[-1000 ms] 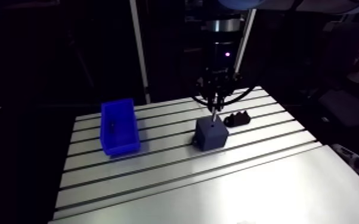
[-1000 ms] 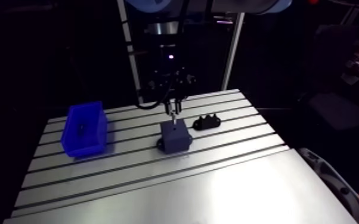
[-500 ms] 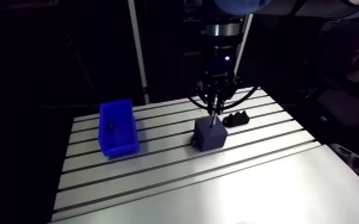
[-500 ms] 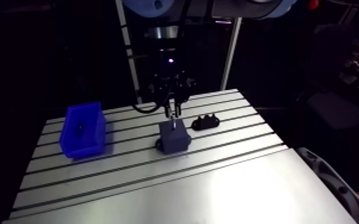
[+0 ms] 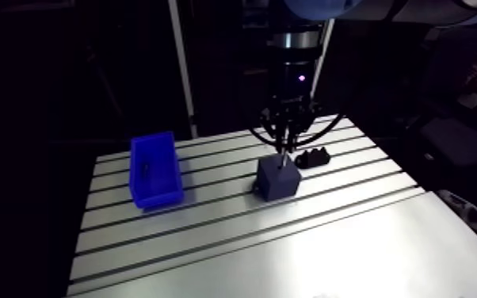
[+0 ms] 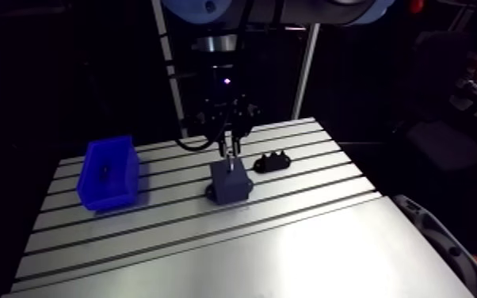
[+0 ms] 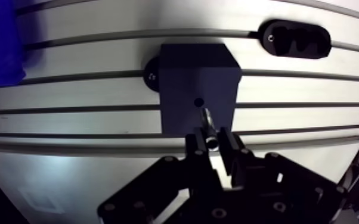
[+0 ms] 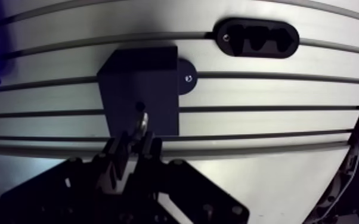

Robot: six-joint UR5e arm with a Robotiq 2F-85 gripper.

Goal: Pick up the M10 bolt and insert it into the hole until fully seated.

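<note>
The claw [image 7: 213,143] is clenched on the M10 bolt [image 7: 208,125], gripping it near its head end so that the threaded shank sticks out past the fingers [image 7: 197,146] toward the dark block [image 7: 188,71] on the desk [image 5: 329,238]. In the wrist view the bolt's tip sits right at the small round hole [image 7: 199,102] in the block's top face, almost in line with it. Whether the tip has already entered cannot be told from these views. In the arm view the claw hangs straight above the block with the bolt pointing down. The bolt looks like plain steel, so it is probably stiff, fairly heavy for its size and smooth enough to slip or tilt between two flat pads. The hold near the head suits the job, since it leaves the shank free to go in. It also means any small lean shows up at the tip, and a stiff bolt in a stiff block will likely bind rather than give, so the axis wants to be square to the block's face before pushing. A black fixture [image 7: 295,39] lies on the desk beyond the block, apart from it. A blue bin [image 5: 156,169] stands well off to the block's side with something small and dark inside, too dim to name.
</note>
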